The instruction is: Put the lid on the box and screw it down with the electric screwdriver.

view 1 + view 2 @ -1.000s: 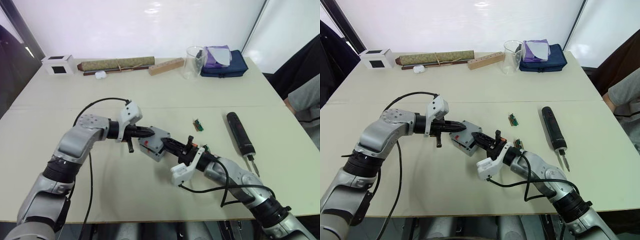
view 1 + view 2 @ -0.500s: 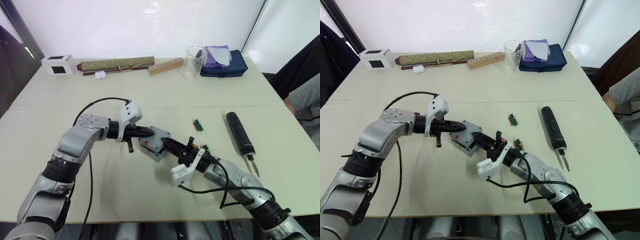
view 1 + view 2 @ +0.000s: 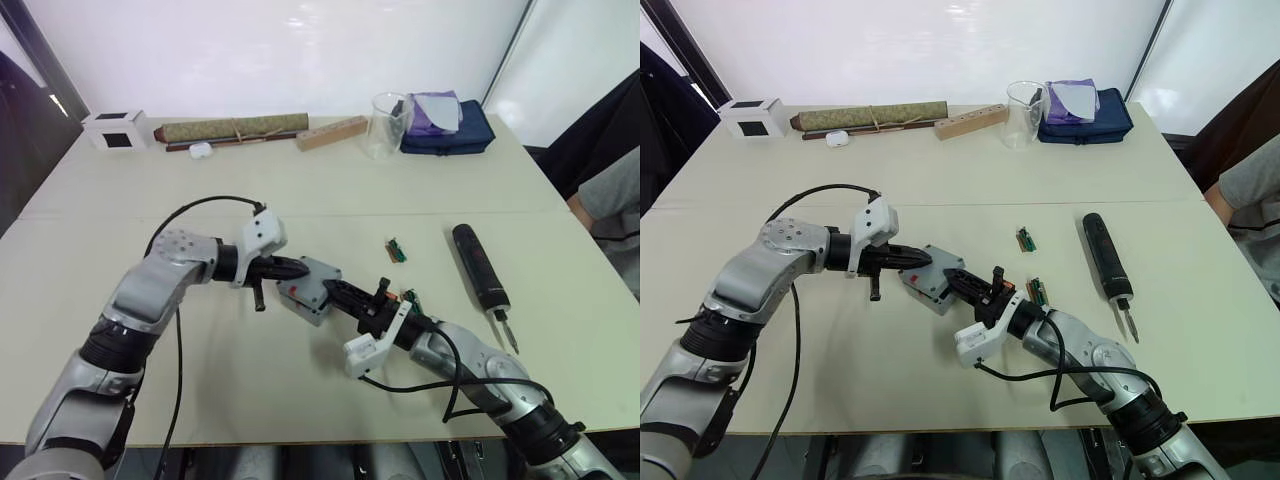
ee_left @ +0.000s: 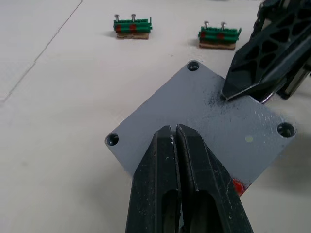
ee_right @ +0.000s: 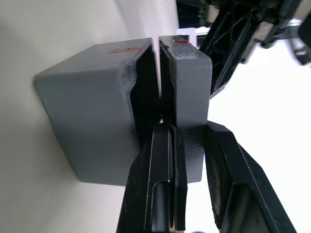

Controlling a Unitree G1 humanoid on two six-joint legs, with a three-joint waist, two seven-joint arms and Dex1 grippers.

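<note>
- I see the lid [image 4: 209, 121] sitting on the box [image 5: 92, 121], mid-table.
- My right gripper [image 5: 187, 145] grips the lid's edge between its jaws.
- My left gripper [image 4: 176, 141], jaws clenched, presses the lid top.
- The screwdriver [image 3: 482, 270] lies well apart.

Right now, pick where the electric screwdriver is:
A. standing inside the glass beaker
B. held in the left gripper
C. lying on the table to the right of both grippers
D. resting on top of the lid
C. The electric screwdriver lies flat on the table, off to the right, apart from the left gripper and the right gripper, which are both at the lid and the box.
</note>
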